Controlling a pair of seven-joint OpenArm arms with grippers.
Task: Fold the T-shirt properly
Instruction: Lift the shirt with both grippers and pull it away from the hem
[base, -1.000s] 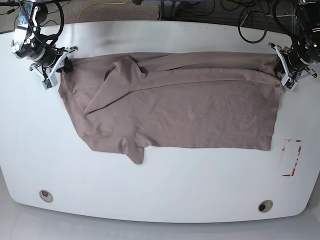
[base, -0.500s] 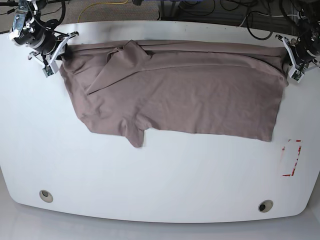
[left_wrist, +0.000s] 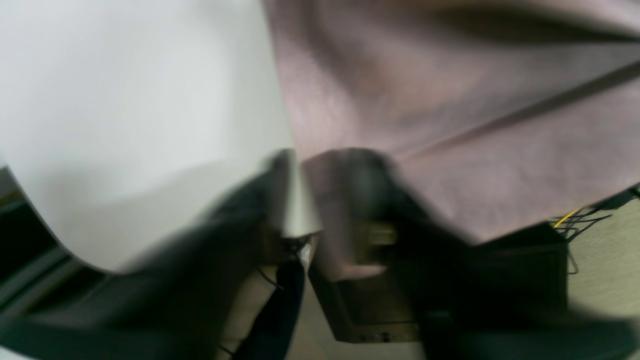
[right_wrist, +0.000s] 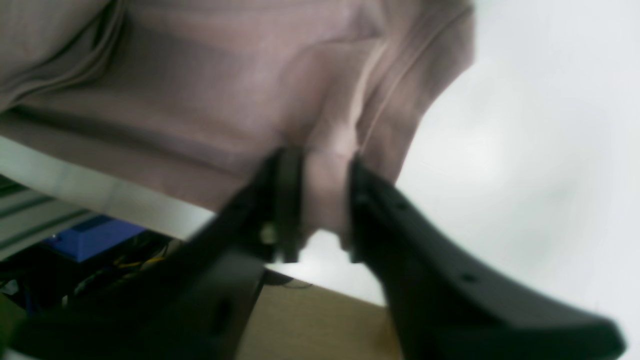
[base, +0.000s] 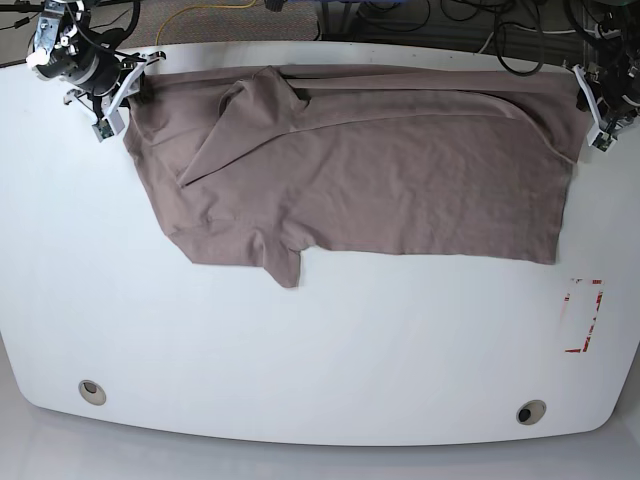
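Your T-shirt (base: 370, 170) lies spread across the far half of the white table (base: 300, 380), its upper edge right at the table's far rim, one sleeve folded back over the chest and another flap pointing toward the near side. Neither far corner is pinched: the left gripper (base: 598, 112) has its jaws open at the corner at the base view's right, and the right gripper (base: 118, 92) is open around the corner at that view's left. Both wrist views confirm cloth between the fingers (they are blurred, so how deep the cloth sits is hard to tell).

What could go wrong, in my judgement:
- The cloth already sits at the far rim; pull further that way and part of it may slide off the edge and drag the rest.
- If one arm leads the other, the stretched hem will skew and the fold line will run crooked.
- A shallow pinch may slip under tension, dropping one corner.
- The folded-back sleeve may get trapped inside the next fold as a lump.

Count: one T-shirt, two grippers, one table, two round holes (base: 92, 391) near its front edge, one red marking (base: 583, 315) at the right.
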